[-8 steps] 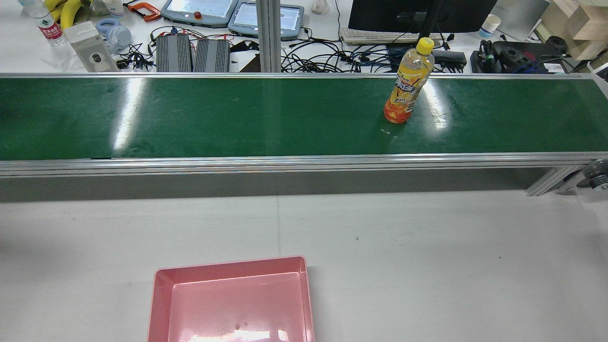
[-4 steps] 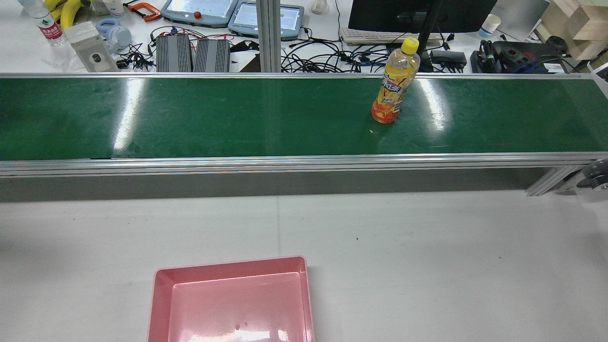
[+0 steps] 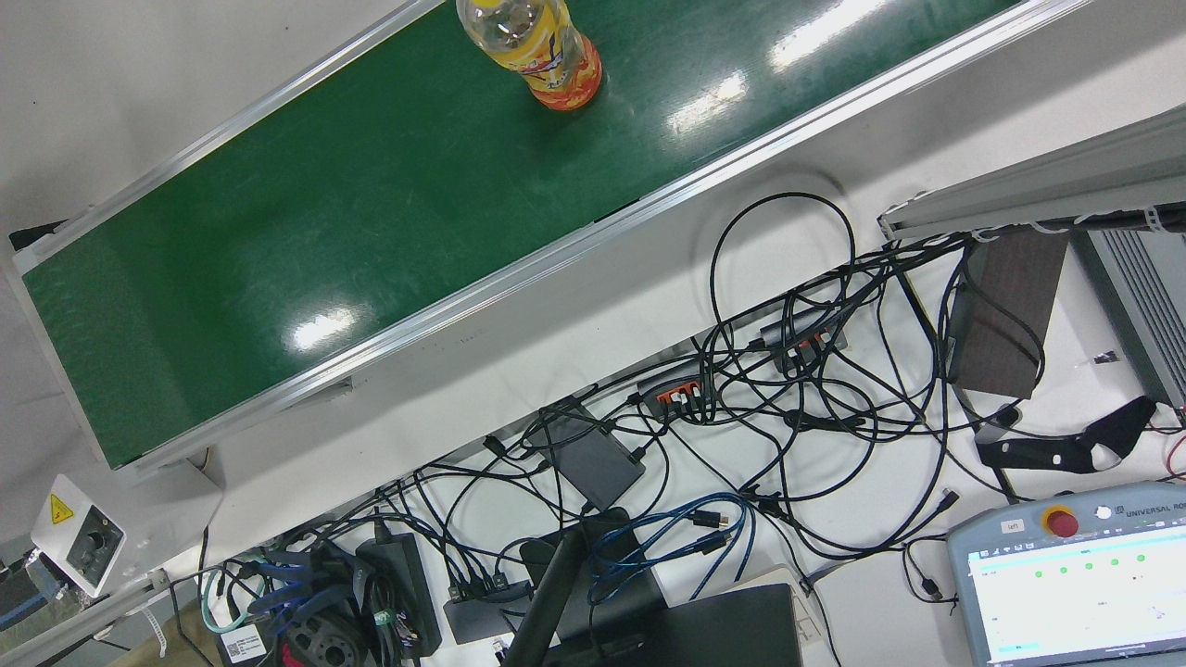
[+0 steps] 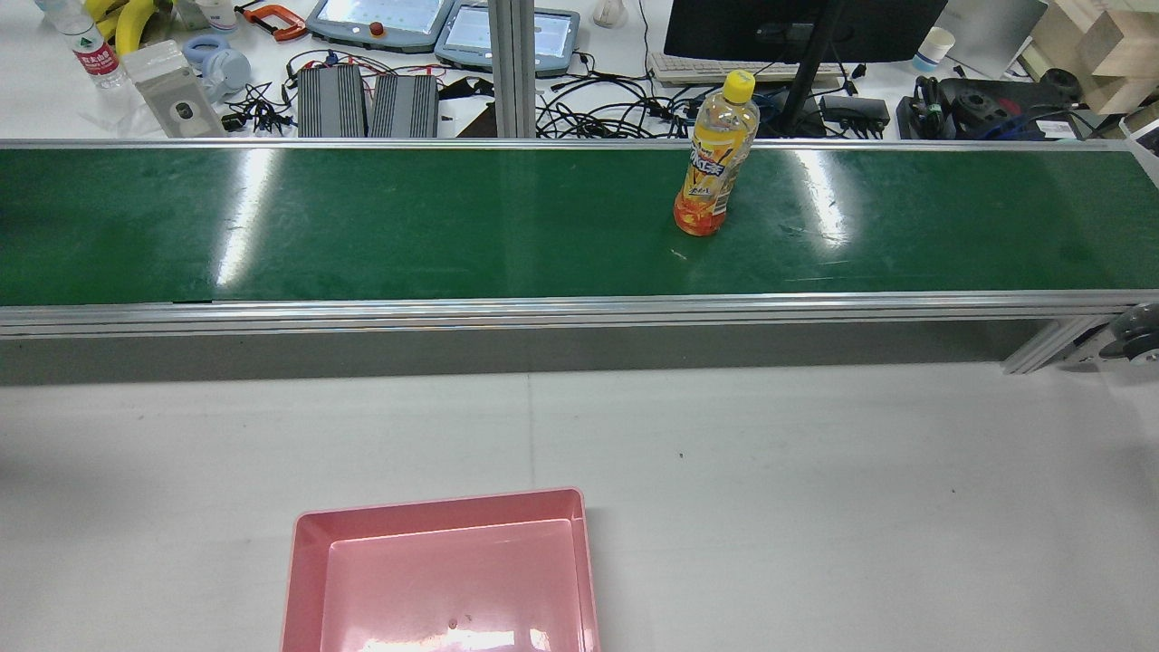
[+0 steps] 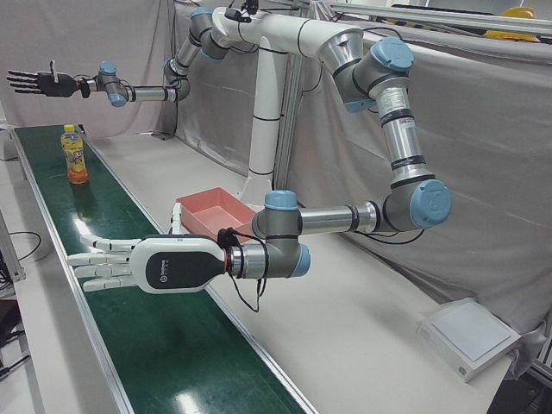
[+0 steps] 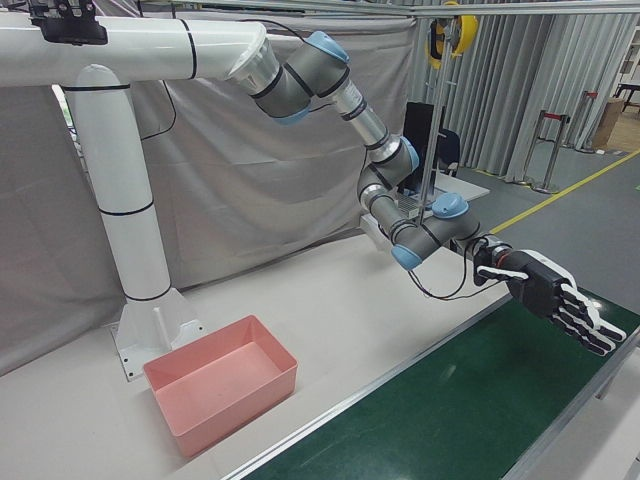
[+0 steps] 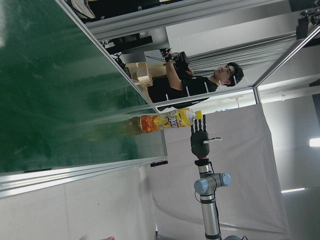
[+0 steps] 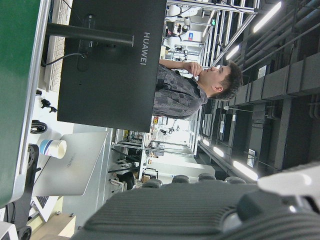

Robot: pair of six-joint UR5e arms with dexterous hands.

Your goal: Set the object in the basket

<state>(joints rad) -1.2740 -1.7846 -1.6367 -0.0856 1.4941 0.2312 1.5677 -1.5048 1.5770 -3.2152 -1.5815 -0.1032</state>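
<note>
On the green belt (image 4: 362,226) a bottle (image 4: 711,163) stands, apparently upright.

bottle (image 4: 713,163): clear glossy plastic, printed film label, smooth yellow plastic cap.
conveyor belt (image 4: 362,226): dark green, smooth, semi-gloss; lamp glare in streaks.
belt rails (image 4: 543,311): brushed aluminium, ridged.
basket (image 4: 441,580): pink plastic, smooth, glossy floor.
worktop (image 4: 815,507): off-white, matt, lightly scuffed.
left robot hand (image 5: 129,265): white glossy plastic shell, black face.
right robot hand (image 6: 548,293): black and white plastic.
curtain (image 6: 250,200): grey cloth, matt, creased.
</note>
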